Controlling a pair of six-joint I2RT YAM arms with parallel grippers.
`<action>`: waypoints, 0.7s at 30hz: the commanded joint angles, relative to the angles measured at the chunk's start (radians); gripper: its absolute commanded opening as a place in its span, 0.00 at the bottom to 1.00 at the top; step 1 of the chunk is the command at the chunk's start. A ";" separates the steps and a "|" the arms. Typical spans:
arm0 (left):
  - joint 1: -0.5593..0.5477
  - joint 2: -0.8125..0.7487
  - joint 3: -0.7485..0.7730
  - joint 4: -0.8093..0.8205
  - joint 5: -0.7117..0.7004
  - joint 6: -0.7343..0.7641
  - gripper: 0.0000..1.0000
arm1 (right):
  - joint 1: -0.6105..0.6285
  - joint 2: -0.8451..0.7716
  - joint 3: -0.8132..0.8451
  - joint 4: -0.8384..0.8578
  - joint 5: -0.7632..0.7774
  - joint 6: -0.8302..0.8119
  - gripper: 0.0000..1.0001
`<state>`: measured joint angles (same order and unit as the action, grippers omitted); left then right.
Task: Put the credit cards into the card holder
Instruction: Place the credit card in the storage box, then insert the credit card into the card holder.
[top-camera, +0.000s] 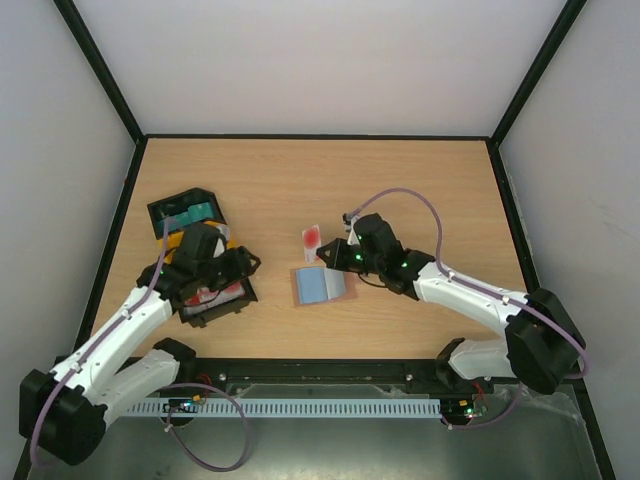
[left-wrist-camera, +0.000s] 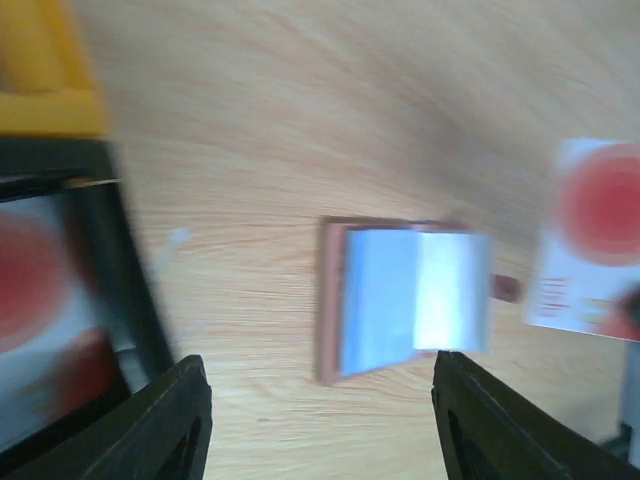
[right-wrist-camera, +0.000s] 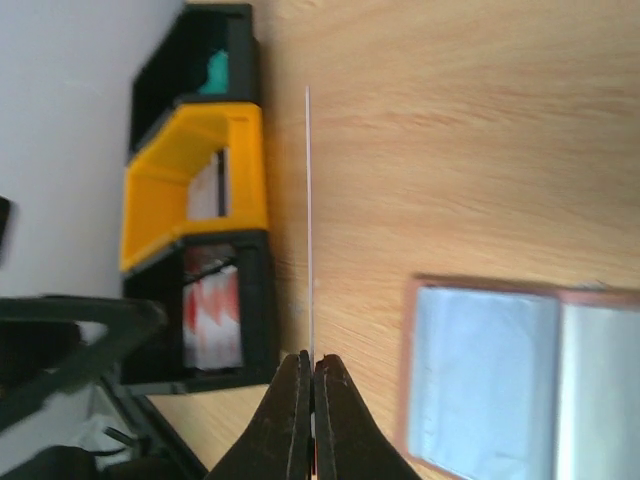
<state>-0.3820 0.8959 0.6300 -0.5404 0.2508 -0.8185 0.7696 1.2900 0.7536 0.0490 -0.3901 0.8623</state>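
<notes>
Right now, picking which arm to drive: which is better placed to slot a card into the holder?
Right. The right gripper is shut on a card, just beside the open holder. The left gripper is open and empty, over by the trays.

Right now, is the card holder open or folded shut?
Open. The card holder lies spread flat on the table, its two pale inner panels face up side by side, brown rim showing.

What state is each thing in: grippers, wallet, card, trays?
left gripper: open, empty.
right gripper: shut on red-and-white plastic credit card.
red-and-white plastic credit card: clamped, not yet in holder.
brown leather-look folding card holder: open flat, inside facing up.
near black plastic tray: holds red-and-white cards.
</notes>
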 joint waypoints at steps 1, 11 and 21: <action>-0.118 0.048 0.038 0.181 0.030 -0.064 0.64 | -0.004 -0.033 -0.065 -0.127 0.002 -0.089 0.02; -0.416 0.385 0.089 0.331 -0.164 -0.121 0.56 | -0.016 -0.100 -0.261 -0.022 0.030 -0.018 0.02; -0.484 0.561 0.093 0.371 -0.252 -0.120 0.47 | -0.065 -0.130 -0.368 0.114 -0.002 -0.024 0.02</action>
<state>-0.8593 1.4357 0.7082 -0.1753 0.0761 -0.9329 0.7158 1.1576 0.4107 0.0570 -0.3832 0.8455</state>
